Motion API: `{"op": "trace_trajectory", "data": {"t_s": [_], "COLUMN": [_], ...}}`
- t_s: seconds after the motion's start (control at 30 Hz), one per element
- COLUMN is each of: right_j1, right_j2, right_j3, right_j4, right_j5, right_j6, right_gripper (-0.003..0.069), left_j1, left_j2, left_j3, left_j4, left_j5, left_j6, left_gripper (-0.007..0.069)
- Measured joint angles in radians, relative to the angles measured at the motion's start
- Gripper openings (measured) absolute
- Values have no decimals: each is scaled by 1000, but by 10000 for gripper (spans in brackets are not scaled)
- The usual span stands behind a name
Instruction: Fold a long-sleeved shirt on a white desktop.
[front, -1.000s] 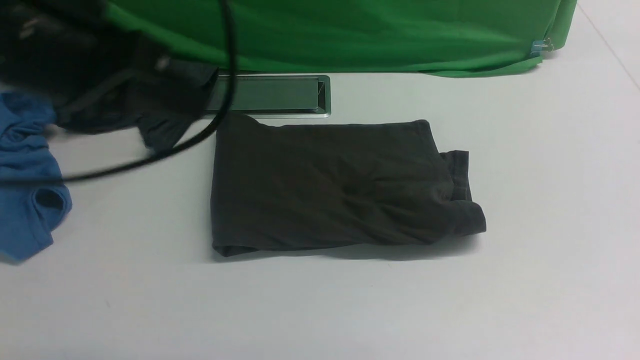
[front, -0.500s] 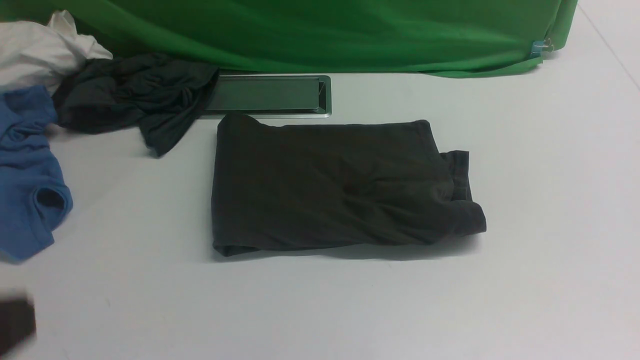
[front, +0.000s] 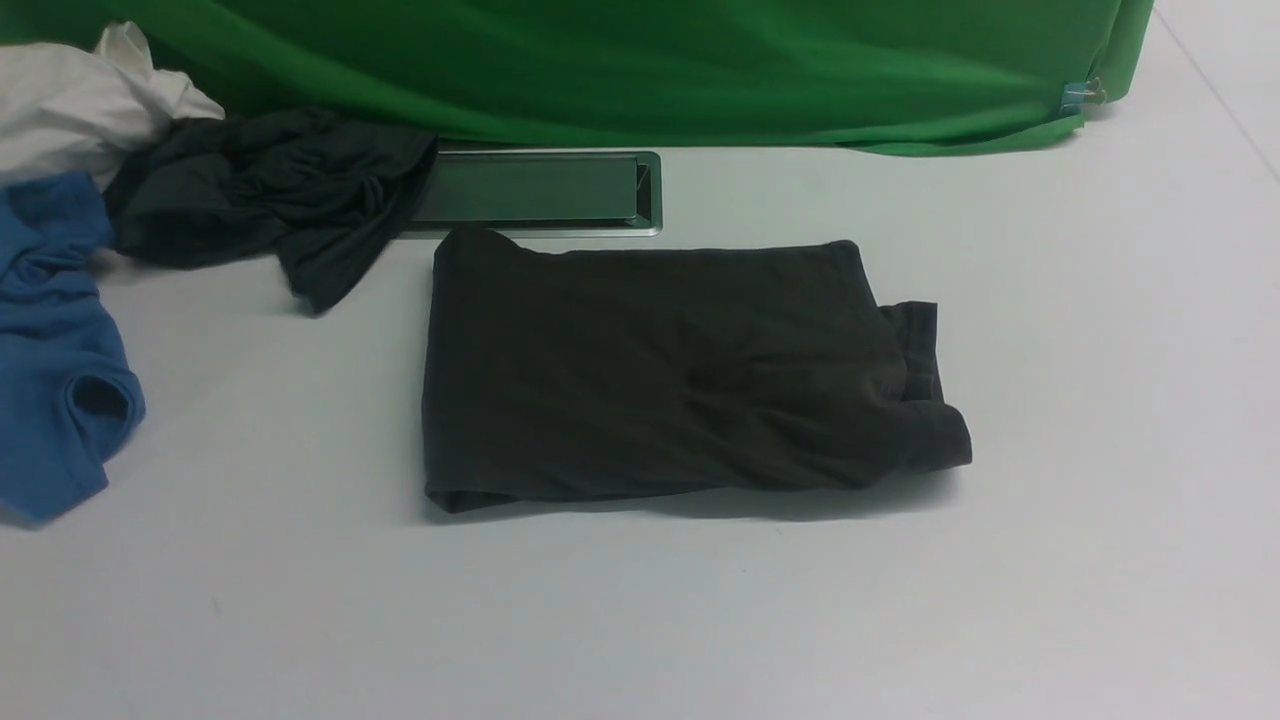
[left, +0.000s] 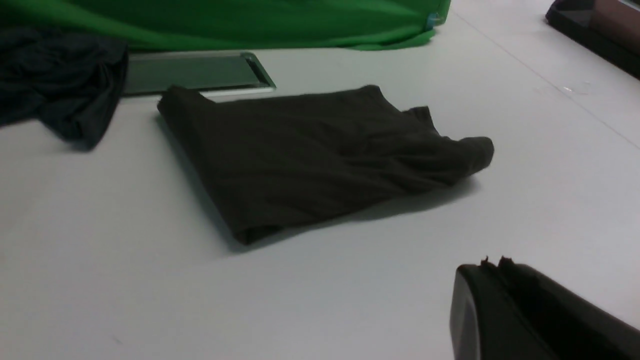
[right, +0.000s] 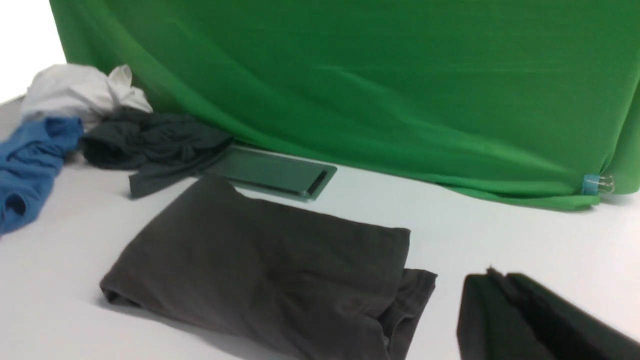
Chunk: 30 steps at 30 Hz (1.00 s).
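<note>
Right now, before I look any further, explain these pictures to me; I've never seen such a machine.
It is a robot with two arms. One picture looks forward from between them; the others come from cameras on each wrist, showing the closed left gripper and closed right gripper. On the white desktop lies the dark shirt, folded into a rough bundle. To its left are a blue garment and a dark crumpled one. Neither gripper holds anything.

Bright, diffuse light — soft shadows; right wrist view's far corner overexposed.
</note>
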<state>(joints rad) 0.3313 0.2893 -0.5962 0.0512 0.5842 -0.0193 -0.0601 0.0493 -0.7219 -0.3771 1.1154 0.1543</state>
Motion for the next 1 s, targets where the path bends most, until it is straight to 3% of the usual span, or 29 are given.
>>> {"op": "trace_trajectory", "data": {"t_s": [0.23,0.4,1.0], "right_j1": [0,0,0], "right_j2": [-2,-2,-2], "right_j3": [0,0,0], "right_j4": [0,0,0], "right_j5": [1,1,1], "right_j6": [36,36,36], "right_gripper": [46,60,104], "left_j1": [0,0,0], "left_j2": [2,2,2], "left_j3": [0,0,0], "left_j4": [201,276,294], "left_j5": [-87,-87,-93], "left_j6": [12,16,22], "left_gripper": [17,18,18]}}
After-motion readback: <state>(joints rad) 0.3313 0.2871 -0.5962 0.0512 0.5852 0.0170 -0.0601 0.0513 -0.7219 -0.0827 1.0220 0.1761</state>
